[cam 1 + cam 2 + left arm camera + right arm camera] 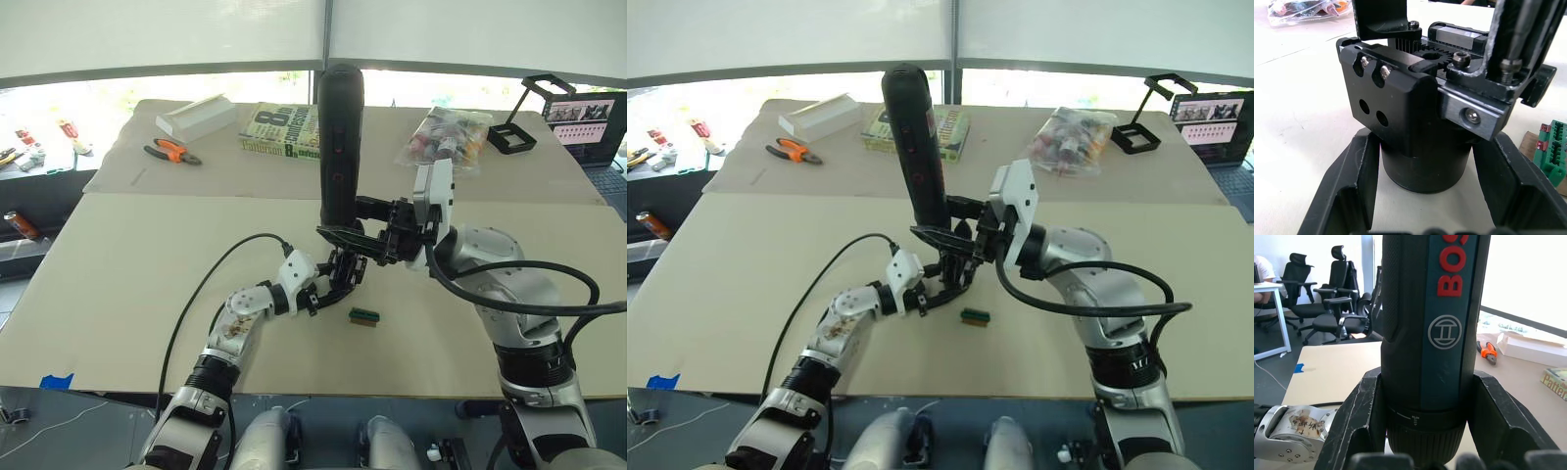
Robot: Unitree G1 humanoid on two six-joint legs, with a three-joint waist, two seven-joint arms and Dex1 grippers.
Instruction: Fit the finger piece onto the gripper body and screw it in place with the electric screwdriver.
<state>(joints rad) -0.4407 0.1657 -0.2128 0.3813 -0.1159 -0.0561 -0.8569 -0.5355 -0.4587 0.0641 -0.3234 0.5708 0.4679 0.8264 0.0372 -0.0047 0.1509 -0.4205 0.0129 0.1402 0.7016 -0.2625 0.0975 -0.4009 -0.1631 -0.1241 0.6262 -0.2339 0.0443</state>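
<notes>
1. Farther from the head camera than the right gripper: left gripper point(333, 279), pinched around the round base of the gripper body point(1415, 127), holding it just above or on the tan table point(127, 294); cannot tell which.
2. Right gripper point(955, 245), clamped around the lower barrel of the electric screwdriver point(914, 147); barrel upright, rounded end high, chuck and bit pointing down at the gripper body.
3. Metal bit shaft point(1515, 39) down beside the top plate of the body, close to a hex-socket screw point(1461, 59); whether seated in a screw head, not clear.
4. Finger piece point(1382, 18) standing at the top of the body, apparently already fitted against the toothed rack; so judged mid-way, at the screwing step.
5. To do it well: keep the bit in line with the screw axis, press straight down before spinning, hold the base firm against twist; a tilted bit likely to cam out or strip the small head.
6. Materials: body of matte black machined metal or plastic with sharp edges, silver bracket, fine gear teeth; screwdriver of smooth dark plastic with red lettering and a knurled collar.
7. Just beside the body: small green terminal block point(363, 315).
8. Farther off: orange-handled pliers point(172, 152), a book point(281, 130), a white box point(196, 116), a clear bag of small parts point(449, 137).
</notes>
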